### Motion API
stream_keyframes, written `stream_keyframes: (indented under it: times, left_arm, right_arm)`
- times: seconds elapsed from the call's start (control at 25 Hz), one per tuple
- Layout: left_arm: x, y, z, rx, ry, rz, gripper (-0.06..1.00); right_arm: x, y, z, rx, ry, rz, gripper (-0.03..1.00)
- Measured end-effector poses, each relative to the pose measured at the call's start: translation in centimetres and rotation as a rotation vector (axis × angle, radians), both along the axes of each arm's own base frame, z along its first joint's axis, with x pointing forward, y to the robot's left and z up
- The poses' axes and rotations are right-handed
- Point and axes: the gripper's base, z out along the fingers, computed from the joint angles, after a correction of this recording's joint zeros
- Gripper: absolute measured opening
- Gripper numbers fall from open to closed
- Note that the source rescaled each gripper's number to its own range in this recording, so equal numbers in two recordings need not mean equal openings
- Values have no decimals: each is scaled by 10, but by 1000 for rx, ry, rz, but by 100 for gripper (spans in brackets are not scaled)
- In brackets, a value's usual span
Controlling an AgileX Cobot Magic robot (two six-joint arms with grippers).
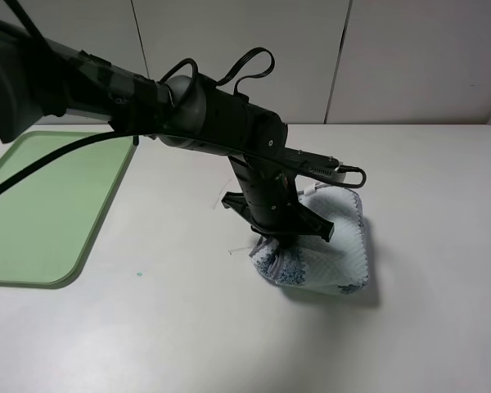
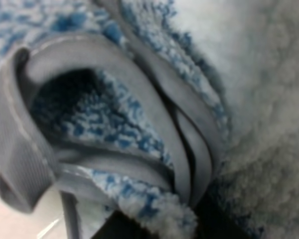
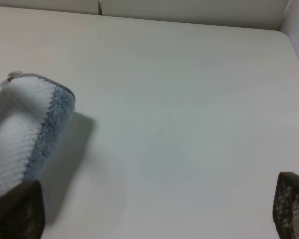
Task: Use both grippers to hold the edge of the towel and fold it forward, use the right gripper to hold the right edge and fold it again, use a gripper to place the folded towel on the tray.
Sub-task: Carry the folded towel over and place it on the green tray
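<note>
Several hem layers pinched in shut left gripper point(image 1: 272, 239) — folded towel point(image 1: 323, 250) bunched directly beneath it, tray point(image 1: 33, 205) well apart. Could shed inner layers mid-carry, unfolding. Right gripper point(image 3: 154, 214) gaped wide, empty — towel just beside.

A large flat light-green rectangular plastic tray point(image 1: 49, 209) is lying at the far left of the white tabletop point(image 1: 442, 246), with nothing sitting in the part that shows. Well to its right, near the middle of the table, the folded blue-and-white striped terry towel point(image 1: 331, 250) is resting on the tabletop, apart from the tray. The bulky glossy black left arm point(image 1: 221, 123) is reaching in from the upper left, passing above the tray's far corner, and its gripper point(image 1: 272, 239) is coming down onto the towel's left end, where the layers of grey stitched hem point(image 2: 187, 144) are bunching together. To the right of the towel, the table is lying bare out to its far edge.
</note>
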Motion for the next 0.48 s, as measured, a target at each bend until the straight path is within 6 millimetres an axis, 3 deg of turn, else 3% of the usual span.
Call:
stream_keyframes:
  times: [0.24,0.48]
  left_arm:
    - [5,13,16,128,-46,-38,9]
    - [24,40,45,169,-95,10,9]
  right_arm:
    - [0,0,0,0,0,0,100]
    - [0,0,0,0,0,0,100]
